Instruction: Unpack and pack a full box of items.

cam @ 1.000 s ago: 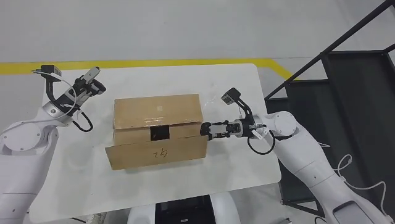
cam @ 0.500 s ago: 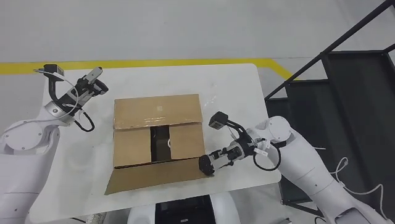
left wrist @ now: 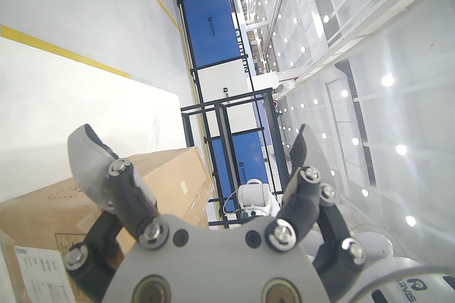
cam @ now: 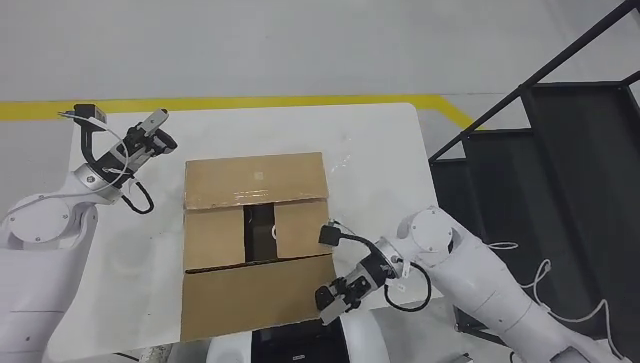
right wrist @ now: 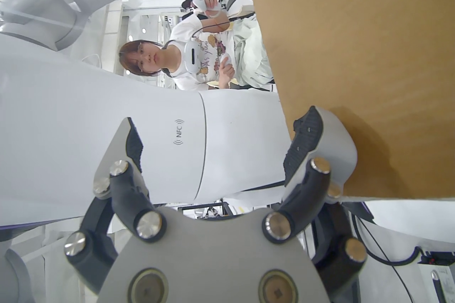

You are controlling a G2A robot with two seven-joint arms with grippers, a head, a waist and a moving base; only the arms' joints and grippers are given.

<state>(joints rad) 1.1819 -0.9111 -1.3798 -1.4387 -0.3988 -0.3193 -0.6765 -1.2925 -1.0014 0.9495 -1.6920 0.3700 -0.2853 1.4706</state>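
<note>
Sitting at the middle of the white surface [cam: 370,133], the cardboard box [cam: 255,178] has its far flap folded shut over the top. Two inner flaps leave a dark gap [cam: 260,228] between them. The near flap [cam: 255,298] is laid out flat toward the robot and reaches about to the surface's near edge; whether it overhangs cannot be told. Bare surface runs behind the box to the far edge, and a wider bare stretch lies to the box's right, where a dark metal frame [cam: 560,153] stands just past the surface's right edge. A narrower strip separates the box's left side from the left end effector [cam: 160,131], which hovers over the far left corner of the surface, apart from the box. The right end effector [cam: 326,301] sits at the near flap's right corner, by the near edge. The top view leaves both sets of fingers too small to judge, but the wrist views show them. In the left wrist view the left end effector is released, its fingers [left wrist: 89,144] spread with nothing between them. In the right wrist view the right end effector is also released. One of its fingers [right wrist: 320,141] lies against the brown flap's edge and the other stands well clear of it.
</note>
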